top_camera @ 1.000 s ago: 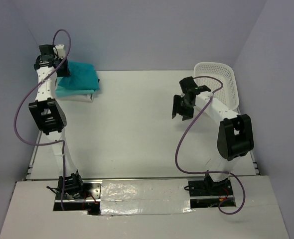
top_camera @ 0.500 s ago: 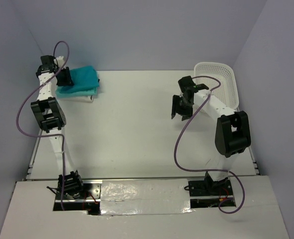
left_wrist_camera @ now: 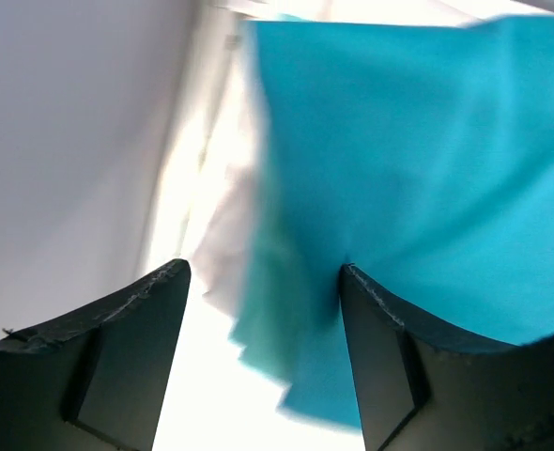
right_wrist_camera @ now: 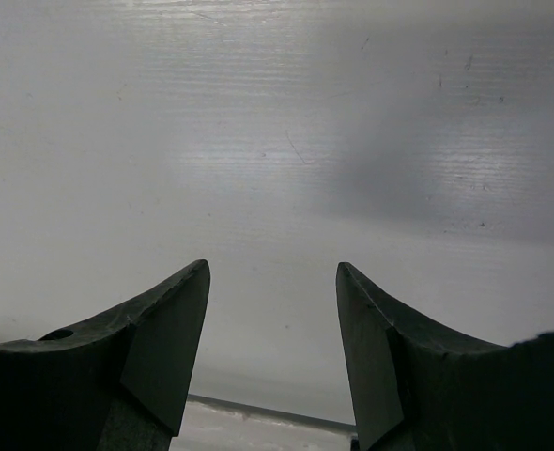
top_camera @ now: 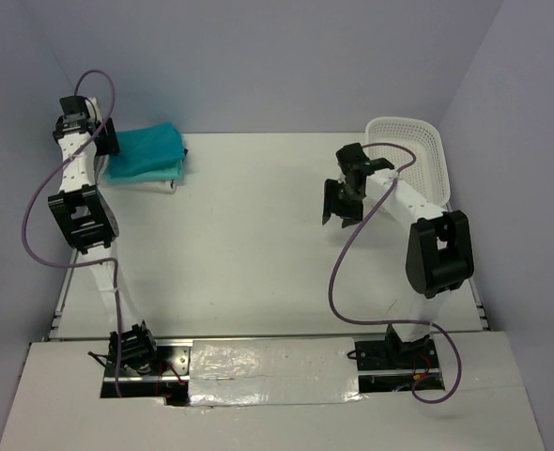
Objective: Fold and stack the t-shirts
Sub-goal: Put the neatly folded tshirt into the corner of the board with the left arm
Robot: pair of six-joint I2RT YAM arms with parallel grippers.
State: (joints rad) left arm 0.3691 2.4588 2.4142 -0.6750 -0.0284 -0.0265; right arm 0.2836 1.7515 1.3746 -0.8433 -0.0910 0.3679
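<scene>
Top view high from behind, left wrist close on shared teal t-shirt (left_wrist_camera: 427, 141), right wrist close over table (right_wrist_camera: 277, 141)

Top tee (top_camera: 147, 146) was plain teal; mint layer (top_camera: 136, 172) under it paler, white layer (top_camera: 169, 182) at btm. Basket (top_camera: 418, 155) was white lattice. Table (top_camera: 249, 254) white w/ faint scuffs, walls (top_camera: 286, 56) pale lilac. Arms (top_camera: 399, 193) white w/ black joints, cables (top_camera: 338, 272) purple. Left gripper (left_wrist_camera: 263, 272) & right gripper (right_wrist_camera: 272, 268) had dark grey-black fingers (right_wrist_camera: 155, 338).
</scene>
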